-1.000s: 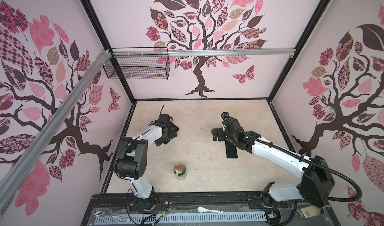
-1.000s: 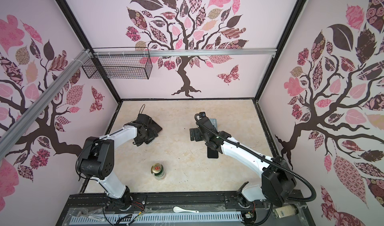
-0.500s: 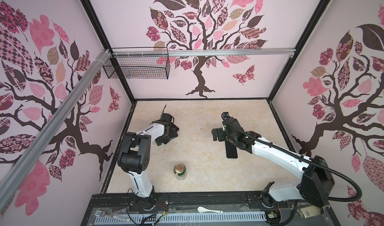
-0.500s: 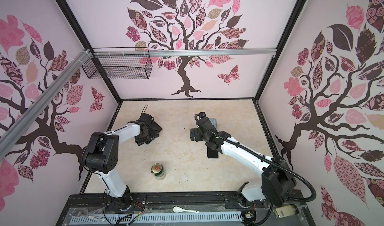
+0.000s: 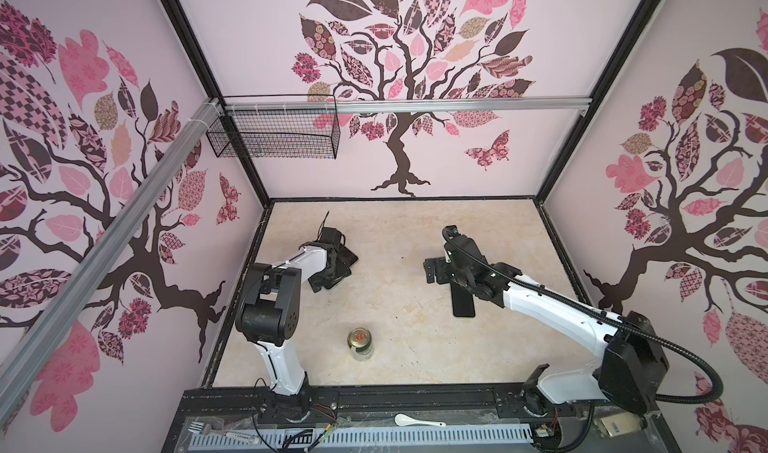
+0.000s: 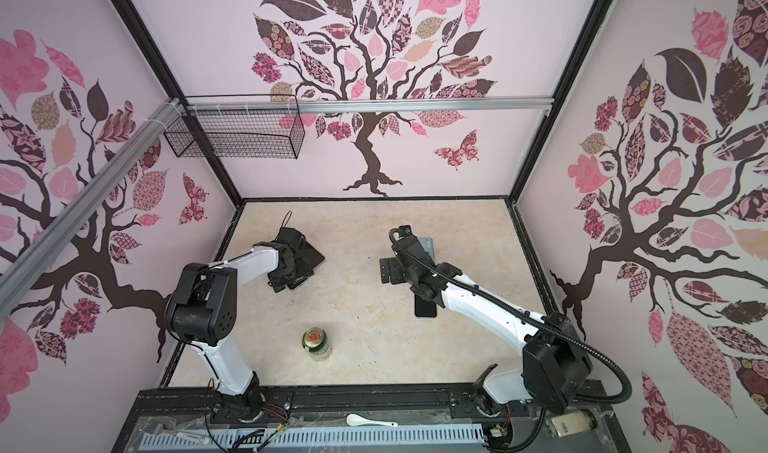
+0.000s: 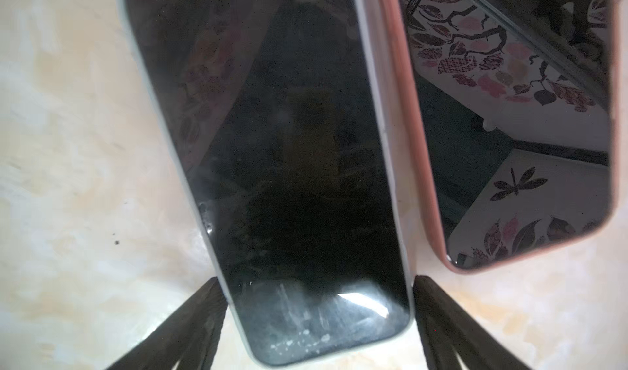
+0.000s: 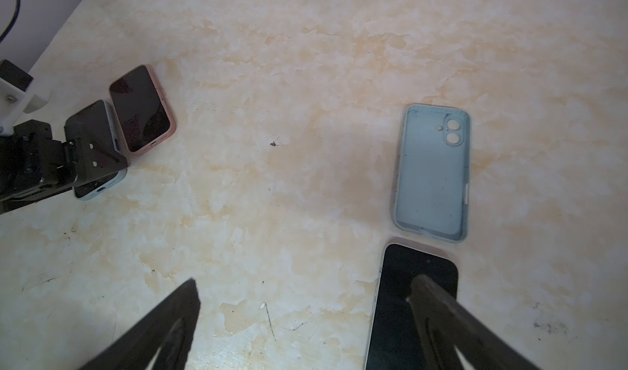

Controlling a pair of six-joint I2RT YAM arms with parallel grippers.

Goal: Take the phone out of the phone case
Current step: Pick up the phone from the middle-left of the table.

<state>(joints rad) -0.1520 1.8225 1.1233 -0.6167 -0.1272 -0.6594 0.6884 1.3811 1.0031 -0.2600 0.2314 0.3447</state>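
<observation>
Left end effector (image 7: 317, 280) sits low over the blue-cased phone (image 7: 289, 147), its fingers (image 7: 190, 317) apart and set right at the two long edges of one end; whether they already squeeze it I cannot tell, though hardly any gap shows. Over the last second this arm's heavy near joint has swung a little toward the back of the bench (image 5: 395, 230), while the wrist has barely shifted above the phones; I read that as the approach ending and a grasp beginning.

The blue-cased phone lies screen up on the robot's left side of the bench, with a pink-cased phone (image 7: 509, 130) just beside it, nearly edge to edge; both are yet to be freed.

Right end effector (image 8: 304, 280) has not moved in that second; it hangs with fingers wide apart, holding nothing, above a bare phone (image 8: 397, 276) that lies just beside an empty pale blue case (image 8: 431, 174); that pair looks already separated.

The task now seems to turn on the left pick; a firm hold on the edges would let the phone come up for stripping; the close pink neighbour could get nudged as the fingers close. A can (image 5: 360, 343) stands well apart, nearer the front.
</observation>
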